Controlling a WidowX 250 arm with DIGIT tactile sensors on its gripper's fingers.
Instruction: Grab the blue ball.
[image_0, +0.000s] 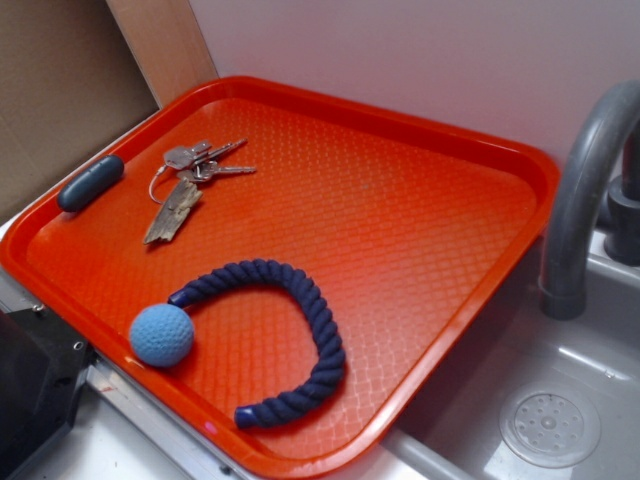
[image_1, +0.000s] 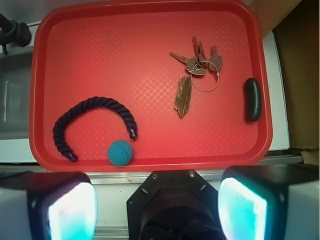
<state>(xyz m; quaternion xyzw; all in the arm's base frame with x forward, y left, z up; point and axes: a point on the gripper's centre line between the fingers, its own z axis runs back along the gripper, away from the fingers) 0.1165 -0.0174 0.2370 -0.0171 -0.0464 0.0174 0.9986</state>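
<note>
Pincer (image_1: 157, 210) spread wide, empty, high above tray (image_1: 150, 165); blue ball (image_1: 120, 152) below, slightly left.

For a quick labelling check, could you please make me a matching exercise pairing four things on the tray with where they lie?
Things:
1. ball
2. rope
3. keys
4. fob

Places, on the orange tray:
A. fanned out above a strip of wood
B. bent in an arch near the tray's middle
C. lying along the tray's rim, beyond the keys
D. just beside one end of the rope, near the tray's edge

Pairs: 1-D, 2-B, 3-A, 4-C
</note>
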